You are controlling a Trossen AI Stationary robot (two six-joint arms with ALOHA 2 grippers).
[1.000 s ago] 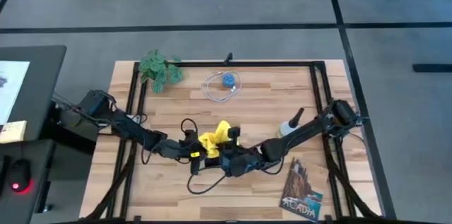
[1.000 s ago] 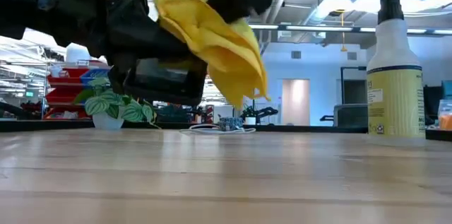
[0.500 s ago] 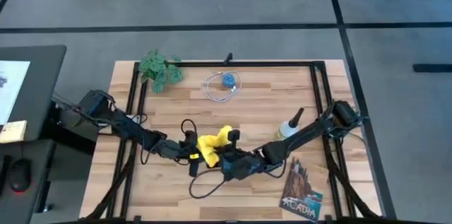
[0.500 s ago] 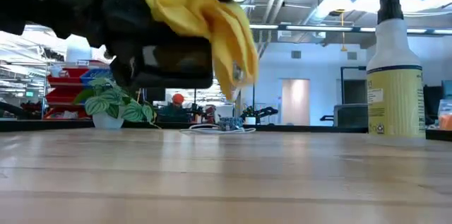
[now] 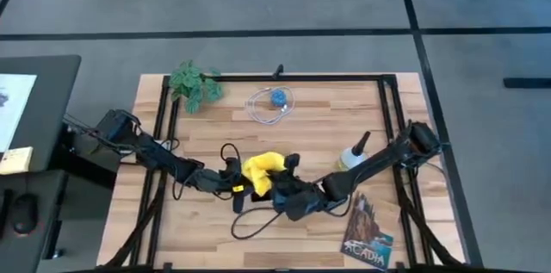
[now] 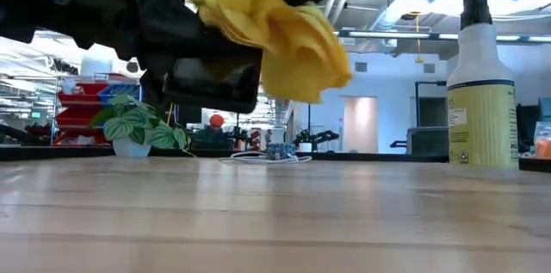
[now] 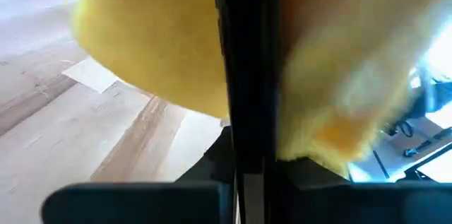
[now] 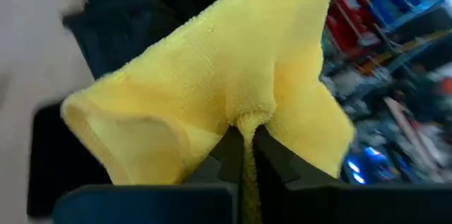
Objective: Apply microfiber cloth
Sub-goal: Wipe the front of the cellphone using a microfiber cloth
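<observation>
The microfiber cloth [image 5: 261,168] is a bright yellow bunch held above the table's middle. My right gripper [image 5: 280,180] comes from the table's right and is shut on the cloth [image 8: 212,68]. My left gripper [image 5: 234,183] comes from the left and is shut on a black smartphone [image 6: 211,83], which hangs well above the tabletop. The cloth [image 6: 275,32] drapes over the phone's upper right part. In the left wrist view the phone [image 7: 244,75] shows edge-on, with yellow cloth on both sides of it. My left gripper holds the black smartphone, whose thin edge [image 7: 244,153] runs out from between the fingers. The phone is lifted clear of the table. The cloth and the gripper body hide the exact place of contact. My right gripper pinches a gathered fold of the cloth [image 8: 247,121] between its two fingertips, several layers bunched together. The rest of the cloth billows out beyond the fingers and lies against the phone, clear of the table.
A spray bottle [image 5: 353,154] stands just right of the grippers. A dark illustrated booklet [image 5: 368,234] lies at the near right. A potted plant [image 5: 194,83] and a coiled cable with a blue object [image 5: 274,102] sit at the far side. A black cable [image 5: 245,221] loops below the grippers.
My right gripper has swept the cloth across the phone, first toward the table's left, then back toward the right. The cloth hung below the phone's right end a second ago and is now bunched higher against it. The left gripper and the phone have stayed nearly still.
</observation>
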